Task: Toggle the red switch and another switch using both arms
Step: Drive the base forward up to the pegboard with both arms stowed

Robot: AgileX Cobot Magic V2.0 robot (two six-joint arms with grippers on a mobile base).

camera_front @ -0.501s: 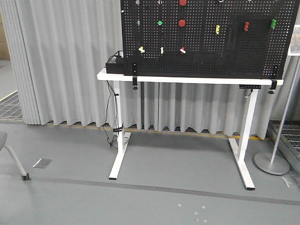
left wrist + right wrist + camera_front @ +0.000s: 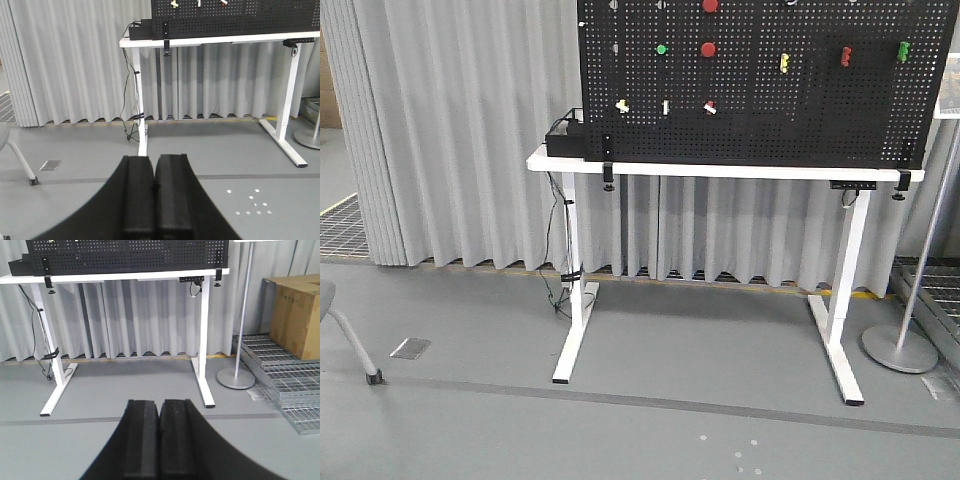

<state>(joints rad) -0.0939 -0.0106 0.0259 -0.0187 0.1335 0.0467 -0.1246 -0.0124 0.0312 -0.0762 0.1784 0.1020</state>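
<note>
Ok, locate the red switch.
In the front view, the red switch sits low on the pegboard, directly below a round red button and right of the white toggle.

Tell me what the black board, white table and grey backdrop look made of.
Black board: likely matte painted metal or plastic, judging by its regular hole grid. White table: smooth top, probably coated metal legs. Grey backdrop: fabric curtain, hanging in soft folds.

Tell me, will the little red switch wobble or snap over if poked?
The red switch sits mounted on the black board, so it probably won't fall or roll. Its white tip sticks out, so a push likely flips it. It looks tiny, so a gentle poke is probably enough.
</note>
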